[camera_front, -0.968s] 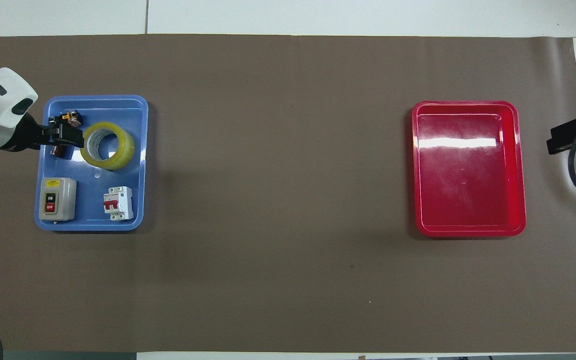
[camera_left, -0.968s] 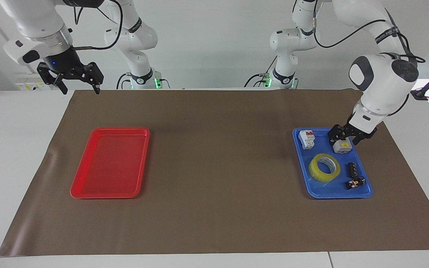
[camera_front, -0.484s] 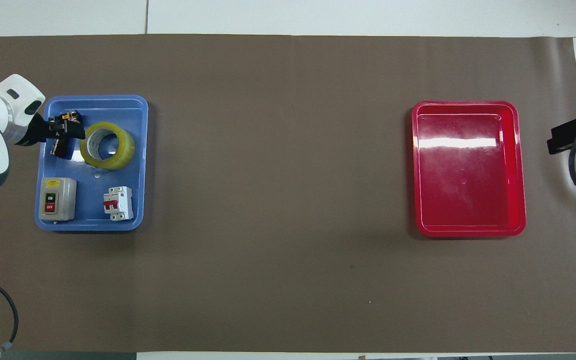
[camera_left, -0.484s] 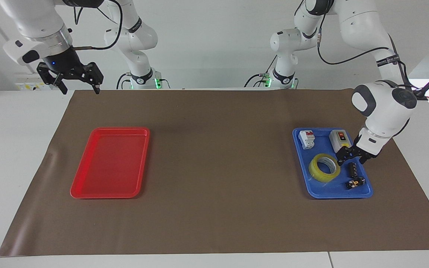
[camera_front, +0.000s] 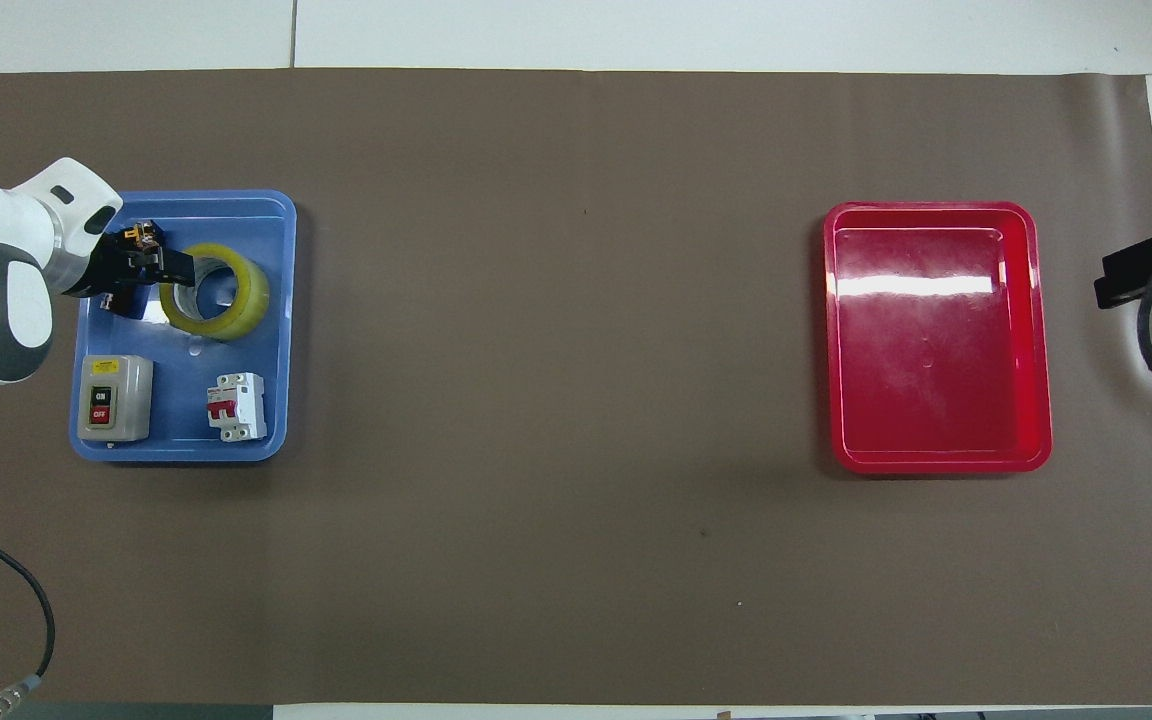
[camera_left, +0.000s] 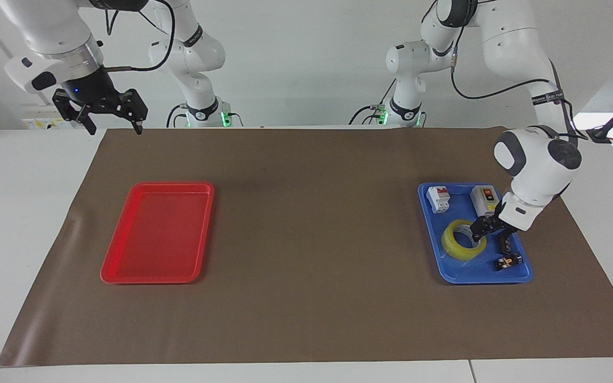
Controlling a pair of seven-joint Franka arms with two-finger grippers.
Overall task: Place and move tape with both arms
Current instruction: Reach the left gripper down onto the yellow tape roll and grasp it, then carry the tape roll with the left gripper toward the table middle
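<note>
Two big white arms take up the most room, and neither shows whole. The left arm (camera_left: 538, 159) is cut off at the top of the facing view, and in the overhead view only its wrist and forearm show. The right arm (camera_left: 46, 32) is also cut off at the top, and from above only a black scrap of it shows at the edge.

Under them a brown sheet (camera_left: 312, 213) covers most of the white table (camera_left: 19, 213). A red tray (camera_left: 152, 279) lies toward the right arm's end and a blue tray (camera_left: 477, 280) toward the left arm's end, well apart.

The right gripper (camera_left: 115, 129) hangs in the air over the sheet's corner at its own end, fingers spread and holding nothing; that arm waits.

The left gripper (camera_left: 490, 234) is down in the blue tray at the tape (camera_left: 453, 246). Its fingers are apart, one seemingly inside the roll's hole and the other outside the wall, but I cannot tell whether they touch the roll.

The tape lies flat in the tray, a wide roll of see-through yellow with a white printed core. The gripper hides part of its rim.

Nearer to the robots in the same tray sit a grey switch box (camera_left: 485, 198) and a white breaker (camera_left: 438, 199) with a red lever.

Beside the tape, toward the left arm's end, lie two small black parts. One (camera_left: 507, 261) shows orange marks; the other (camera_left: 502, 244) is half hidden by the gripper and hard to make out.
</note>
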